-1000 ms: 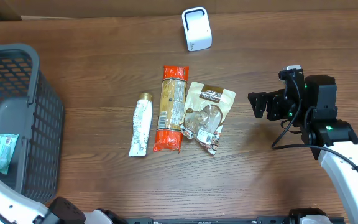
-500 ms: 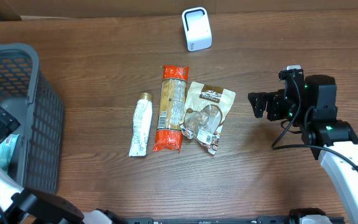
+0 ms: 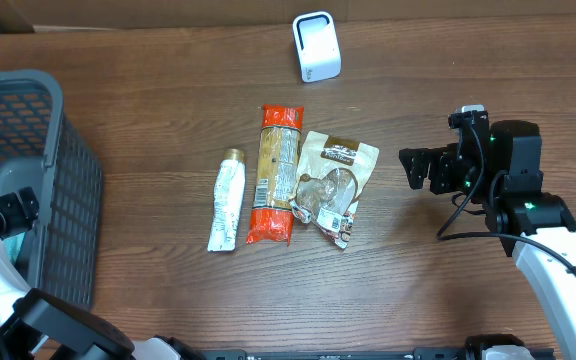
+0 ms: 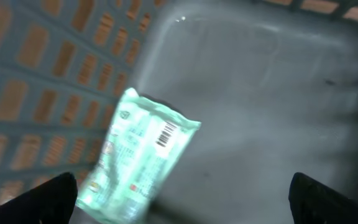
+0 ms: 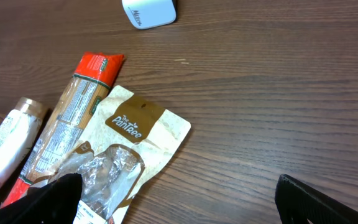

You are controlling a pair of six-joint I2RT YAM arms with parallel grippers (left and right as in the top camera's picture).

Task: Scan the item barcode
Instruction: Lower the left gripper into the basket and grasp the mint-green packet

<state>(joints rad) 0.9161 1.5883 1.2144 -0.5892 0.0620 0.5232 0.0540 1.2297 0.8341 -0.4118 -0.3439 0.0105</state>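
My left fingers (image 4: 42,202) are spread wide and grasp nothing. The green packet (image 4: 142,155) lies beneath them, closer to the left tip than the right. Its lower corner does not touch that tip. It rests slanted on the floor of the grey basket (image 4: 36,68), near the lattice wall, with its barcode (image 4: 166,134) facing up. It is the 1 thing I see in the basket. My left arm reaches over the basket at the left end of the bench (image 3: 168,100).

My right fingers (image 3: 415,168) are also released and empty. They hover over the bench, pointing toward 3 items lying side by side: a tan pouch (image 3: 333,185) nearest, then a red packet (image 3: 276,172), then a white tube (image 3: 228,198). The white scanner (image 3: 316,45) stands at the far edge, well apart from both arms.
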